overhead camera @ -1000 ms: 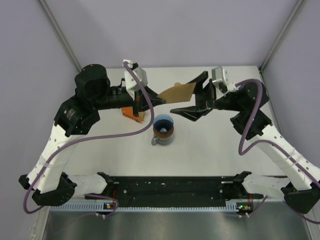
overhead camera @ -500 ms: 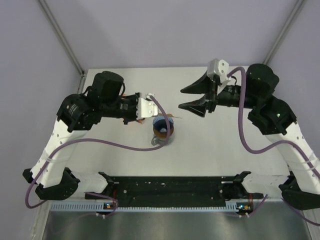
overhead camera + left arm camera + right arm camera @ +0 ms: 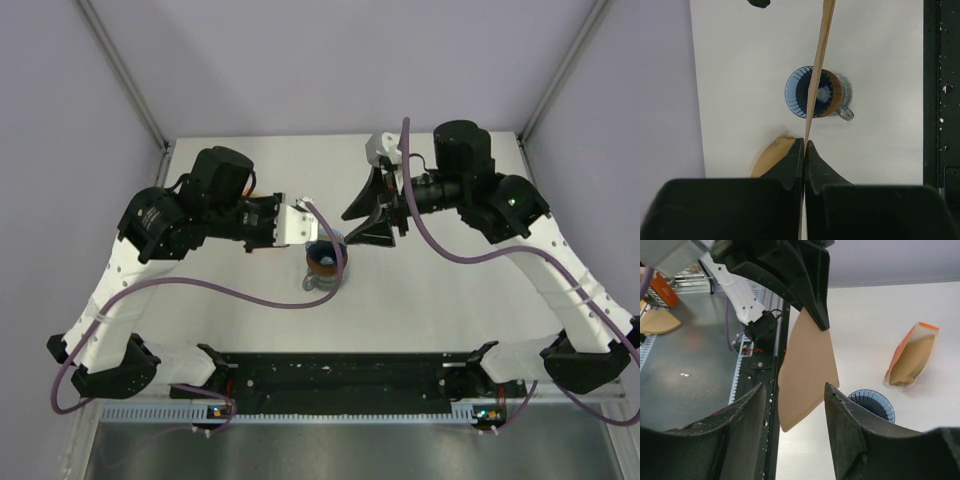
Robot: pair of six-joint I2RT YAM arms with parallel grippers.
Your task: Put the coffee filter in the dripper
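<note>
Both arms have come lower and turned over the middle of the table [image 3: 450, 300] since a second ago. The left arm has lowered the coffee filter [image 3: 807, 370] to hang over the dripper [image 3: 802, 92], and the right arm has drawn back in from the right to meet it.

The left gripper [image 3: 804, 142] is pressed together, pinching one edge of the filter so the flat paper hangs edge-on above the blue cone. It likely needs spreading before it will seat. The right gripper [image 3: 794, 386] stands partly spread, one jaw on each side of the filter's free lower edge; I cannot tell whether it touches the paper.

On the left, the orange-and-white pack [image 3: 912, 357] lies near the dripper. The dripper sits on a glass jug [image 3: 845, 111] and is still empty.
</note>
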